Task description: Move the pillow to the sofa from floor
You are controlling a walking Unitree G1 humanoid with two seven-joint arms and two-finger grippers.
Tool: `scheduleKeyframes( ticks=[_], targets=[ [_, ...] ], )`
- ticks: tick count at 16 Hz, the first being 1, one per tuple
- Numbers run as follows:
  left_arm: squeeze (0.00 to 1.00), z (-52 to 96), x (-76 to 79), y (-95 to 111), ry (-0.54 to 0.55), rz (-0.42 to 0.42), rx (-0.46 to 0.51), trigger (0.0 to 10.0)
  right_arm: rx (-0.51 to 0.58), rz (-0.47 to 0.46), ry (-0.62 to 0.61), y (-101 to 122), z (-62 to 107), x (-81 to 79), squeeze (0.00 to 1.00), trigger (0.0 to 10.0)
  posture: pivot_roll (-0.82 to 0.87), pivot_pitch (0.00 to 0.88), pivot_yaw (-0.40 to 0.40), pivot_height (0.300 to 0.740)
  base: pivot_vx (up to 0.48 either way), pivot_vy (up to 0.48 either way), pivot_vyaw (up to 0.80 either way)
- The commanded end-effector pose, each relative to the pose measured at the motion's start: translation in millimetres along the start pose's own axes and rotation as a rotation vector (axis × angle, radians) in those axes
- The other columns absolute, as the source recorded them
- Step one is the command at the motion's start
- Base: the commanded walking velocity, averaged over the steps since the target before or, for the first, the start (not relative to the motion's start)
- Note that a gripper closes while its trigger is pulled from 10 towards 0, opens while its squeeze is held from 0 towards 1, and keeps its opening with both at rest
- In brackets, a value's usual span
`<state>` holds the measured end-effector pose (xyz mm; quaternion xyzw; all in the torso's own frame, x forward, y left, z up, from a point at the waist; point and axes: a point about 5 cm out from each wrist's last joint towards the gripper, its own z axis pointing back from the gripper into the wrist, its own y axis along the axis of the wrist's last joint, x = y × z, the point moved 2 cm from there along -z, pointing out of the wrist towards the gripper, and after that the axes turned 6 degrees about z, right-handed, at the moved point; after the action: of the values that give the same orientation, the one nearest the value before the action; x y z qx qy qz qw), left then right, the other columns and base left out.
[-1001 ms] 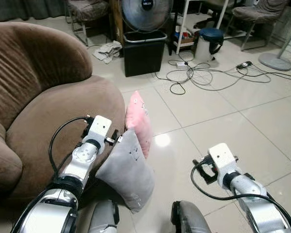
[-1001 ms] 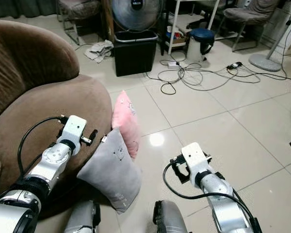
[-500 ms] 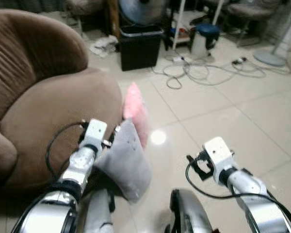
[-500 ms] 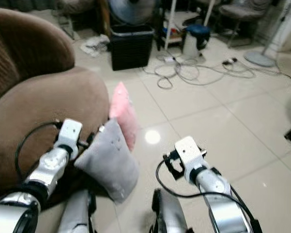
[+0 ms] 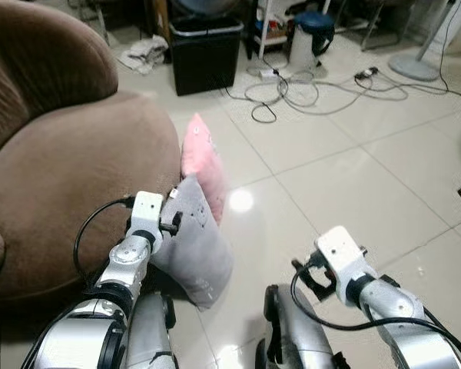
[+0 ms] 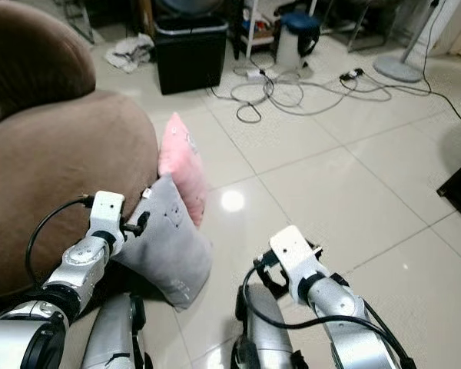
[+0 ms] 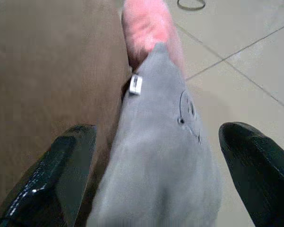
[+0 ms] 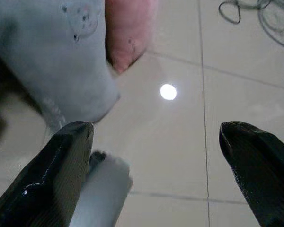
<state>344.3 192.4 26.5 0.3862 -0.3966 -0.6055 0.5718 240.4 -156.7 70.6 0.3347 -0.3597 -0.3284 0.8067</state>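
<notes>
1. While my left gripper [image 7: 154, 165] hangs just above the grey pillow [image 5: 196, 246], I see its fingers [image 7: 66, 165] spread wide to either side of the cushion, not yet closed on it.
2. My right gripper [image 8: 156, 161] is also spread apart, over bare tile floor [image 5: 353, 169] near the pillow's lower corner.
3. The grey pillow stands on the floor, propped against the brown sofa [image 5: 61, 169]; I judge it light, soft and easily crushed, so a pinch on its upper edge near the white tag [image 7: 135, 84] should hold.
4. Its long axis runs from the floor corner nearest me up and away, the top corner touching the pink pillow [image 5: 200, 157].
5. Beyond lie cables [image 5: 307, 88] and a black bin [image 5: 205, 54].
</notes>
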Motion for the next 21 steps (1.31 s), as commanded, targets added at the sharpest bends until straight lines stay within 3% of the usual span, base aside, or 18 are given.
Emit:
scheduleKeyframes(
  ticks=[1,5,9,13,21],
  targets=[
    [1.0,-0.7,-1.3,-2.0,0.022,0.024,-0.023,10.0,0.0,0.022,0.012,1.2,3.6,-1.9,0.0,10.0,-0.16,0.14,-0.053,0.557,0.0,0.0,0.0],
    [1.0,1.7,-1.6,-12.0,0.008,0.021,-0.067,10.0,-0.006,0.098,0.054,3.5,11.4,-7.6,0.0,10.0,-0.19,0.184,-0.071,0.557,0.0,0.0,0.0],
    [1.0,2.9,-6.3,-11.9,0.04,0.015,-0.049,10.0,0.014,0.135,0.051,11.1,28.7,-5.9,0.0,10.0,-0.24,0.239,-0.095,0.557,0.0,0.0,0.0],
    [1.0,7.8,-18.4,-14.8,0.119,-0.043,-0.015,10.0,0.008,0.137,0.04,14.4,51.2,-7.2,0.0,10.0,-0.3,0.296,-0.117,0.557,0.0,0.0,0.0],
    [1.0,12.1,-19.7,-15.7,0.196,-0.256,0.043,10.0,-0.01,0.172,0.043,20.9,91.6,-5.9,0.0,10.0,-0.36,0.282,-0.177,0.557,0.0,0.0,0.0]
  ],
)
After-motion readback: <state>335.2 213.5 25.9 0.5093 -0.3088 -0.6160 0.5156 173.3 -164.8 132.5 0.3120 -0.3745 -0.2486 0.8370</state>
